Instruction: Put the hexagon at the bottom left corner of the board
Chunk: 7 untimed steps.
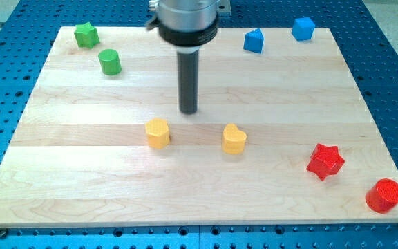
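desk [199,200]: pale wooden board of glued strips, lying on a blue perforated base [392,41]; it carries eight small blocks.
rod [188,79]: straight and dark, hanging from a grey metal mount [185,17] at the view's top centre.
my tip [188,112]: the rod's lower end, over bare wood a little above the board's middle; it touches no block.
claw: the arm carries none, only the rod, so no open or closed state applies.
yellow hexagon [157,133]: the task's block, near the board's centre, just below and to the view's left of my tip, with a clear gap between them; well apart from the bottom left corner.
yellow heart [234,139]: to the view's right of the hexagon, at about the same height in the view; below and to the right of my tip, apart from it.
green star [86,34]: close to the board's top left corner.
green cylinder [109,62]: just below and right of the green star, not touching it.
blue blocks: one [253,41] near the top edge, right of the rod, shape unclear; a blue cube [302,28] further right, at the top edge.
red star [325,161]: lower right part of the board.
red cylinder [384,196]: near the bottom right corner, below and right of the red star, apart from it.
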Tool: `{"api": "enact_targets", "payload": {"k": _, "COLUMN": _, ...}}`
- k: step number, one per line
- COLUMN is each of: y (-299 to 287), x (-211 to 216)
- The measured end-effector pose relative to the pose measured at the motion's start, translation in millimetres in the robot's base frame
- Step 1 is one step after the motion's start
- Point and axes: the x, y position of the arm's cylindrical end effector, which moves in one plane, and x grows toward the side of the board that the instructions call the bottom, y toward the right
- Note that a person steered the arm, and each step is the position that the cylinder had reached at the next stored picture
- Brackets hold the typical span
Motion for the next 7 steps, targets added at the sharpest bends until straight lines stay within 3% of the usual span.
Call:
{"api": "enact_targets", "payload": {"k": 1, "y": -5, "x": 20}}
{"api": "enact_targets", "payload": {"k": 2, "y": -52, "x": 61}}
{"api": "enact_targets", "payload": {"k": 3, "y": -102, "x": 73}}
{"api": "enact_targets", "payload": {"k": 4, "y": -49, "x": 70}}
{"api": "enact_targets", "payload": {"k": 5, "y": -50, "x": 88}}
{"api": "enact_targets", "payload": {"k": 6, "y": -127, "x": 111}}
{"api": "enact_targets", "payload": {"k": 7, "y": -143, "x": 105}}
